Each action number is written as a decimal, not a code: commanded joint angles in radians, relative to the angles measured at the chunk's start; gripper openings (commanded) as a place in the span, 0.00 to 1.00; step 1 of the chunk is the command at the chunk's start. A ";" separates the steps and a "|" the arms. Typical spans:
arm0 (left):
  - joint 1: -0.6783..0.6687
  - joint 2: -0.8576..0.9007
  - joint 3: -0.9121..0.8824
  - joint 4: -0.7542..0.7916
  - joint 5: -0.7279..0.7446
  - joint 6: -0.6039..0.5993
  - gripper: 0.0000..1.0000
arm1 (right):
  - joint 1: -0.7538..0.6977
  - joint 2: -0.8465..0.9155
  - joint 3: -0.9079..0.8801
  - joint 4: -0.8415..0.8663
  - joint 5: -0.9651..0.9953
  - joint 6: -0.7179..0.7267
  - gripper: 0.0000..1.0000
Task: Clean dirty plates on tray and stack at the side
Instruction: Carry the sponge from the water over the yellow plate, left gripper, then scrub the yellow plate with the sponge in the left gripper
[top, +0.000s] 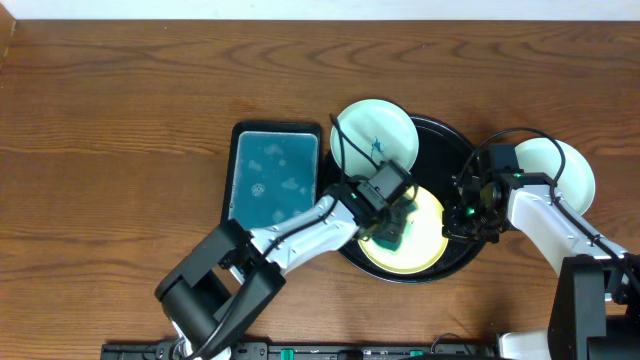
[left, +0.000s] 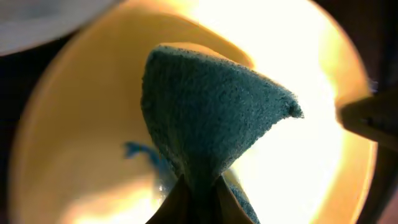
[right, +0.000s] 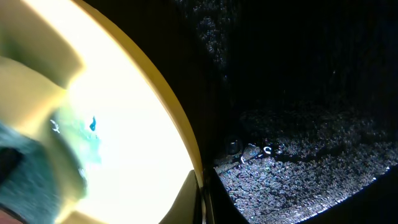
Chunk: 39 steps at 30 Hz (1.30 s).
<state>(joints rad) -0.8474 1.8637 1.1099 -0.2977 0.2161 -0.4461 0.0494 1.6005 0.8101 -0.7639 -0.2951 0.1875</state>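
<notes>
As left pincer (left: 198, 190) grips sponge (left: 205, 106), yellow plate (left: 81, 124)

Seen only in part overhead: yellow plate (top: 430, 238) (under sponge (top: 393, 236) and left arm (top: 300, 225), glare-bleached in wrist views) and right-hand mint plate (top: 568, 170), behind right arm (top: 545, 212).

A rectangular sponge tray (top: 276, 127), black-rimmed and with a pale-patterned teal bottom, lies left of centre, while a teal sponge (left: 205, 118) stands pinched into a peak.
</notes>
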 joint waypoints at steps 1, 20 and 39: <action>0.056 -0.023 -0.015 -0.042 -0.098 0.003 0.08 | 0.011 -0.003 -0.002 -0.007 0.018 0.018 0.01; -0.011 -0.077 -0.014 0.280 -0.020 -0.029 0.08 | 0.011 -0.003 -0.002 -0.014 0.018 0.018 0.01; -0.031 -0.005 -0.014 0.045 -0.185 0.069 0.07 | 0.011 -0.003 -0.002 -0.019 0.018 0.017 0.01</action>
<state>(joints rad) -0.8974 1.8797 1.1072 -0.2024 0.1532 -0.4530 0.0490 1.6005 0.8097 -0.7811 -0.2878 0.1947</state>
